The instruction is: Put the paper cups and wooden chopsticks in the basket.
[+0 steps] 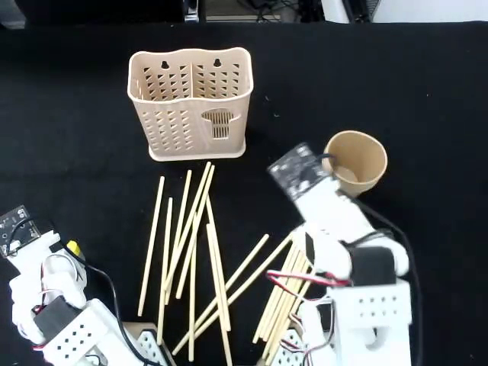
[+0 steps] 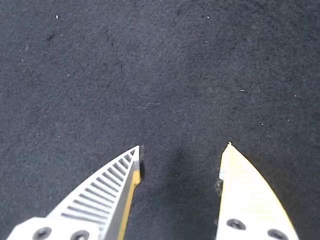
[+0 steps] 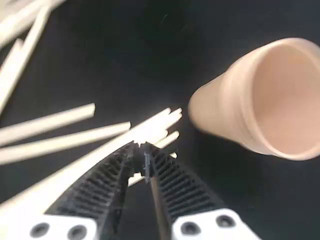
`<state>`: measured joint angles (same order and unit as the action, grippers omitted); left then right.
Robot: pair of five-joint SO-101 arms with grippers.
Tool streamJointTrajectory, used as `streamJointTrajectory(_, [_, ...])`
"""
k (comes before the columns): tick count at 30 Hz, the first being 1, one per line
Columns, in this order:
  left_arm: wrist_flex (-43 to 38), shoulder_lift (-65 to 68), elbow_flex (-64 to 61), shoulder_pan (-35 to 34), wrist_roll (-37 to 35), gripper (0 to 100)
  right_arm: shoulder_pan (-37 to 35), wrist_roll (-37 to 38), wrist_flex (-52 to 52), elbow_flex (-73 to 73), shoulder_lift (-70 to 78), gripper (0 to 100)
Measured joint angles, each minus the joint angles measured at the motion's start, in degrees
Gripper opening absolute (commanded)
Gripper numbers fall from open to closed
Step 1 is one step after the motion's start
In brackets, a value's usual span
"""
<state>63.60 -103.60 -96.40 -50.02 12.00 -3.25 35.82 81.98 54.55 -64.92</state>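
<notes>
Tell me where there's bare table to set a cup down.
Bare table lies left of the basket, and to its right, behind the paper cup. It is crowded in front of the basket, where the chopsticks fan out.

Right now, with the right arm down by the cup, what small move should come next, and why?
Probably open the right pincer. Its jaws are shut with apparently nothing between them, while the ends of the chopsticks lie just beyond its tips and the paper cup sits beside them, so neither can be taken until it opens.
</notes>
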Motion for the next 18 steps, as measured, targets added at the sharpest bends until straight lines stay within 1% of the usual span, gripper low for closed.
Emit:
streamJointTrajectory(2, [0.0,0.0,0.0,0.0,0.0,27,-0.3,4.1,1.8,0.3,2.8,1.3])
streamJointTrajectory(10, [0.0,0.0,0.0,0.0,0.0,27,-0.4,16.1,6.5,1.4,10.7,1.2])
streamJointTrajectory(14, [0.0,0.0,0.0,0.0,0.0,27,-0.4,22.9,6.8,5.7,12.9,1.2])
streamJointTrajectory(18, [0.0,0.0,0.0,0.0,0.0,27,0.7,27.6,5.4,7.4,13.4,1.2])
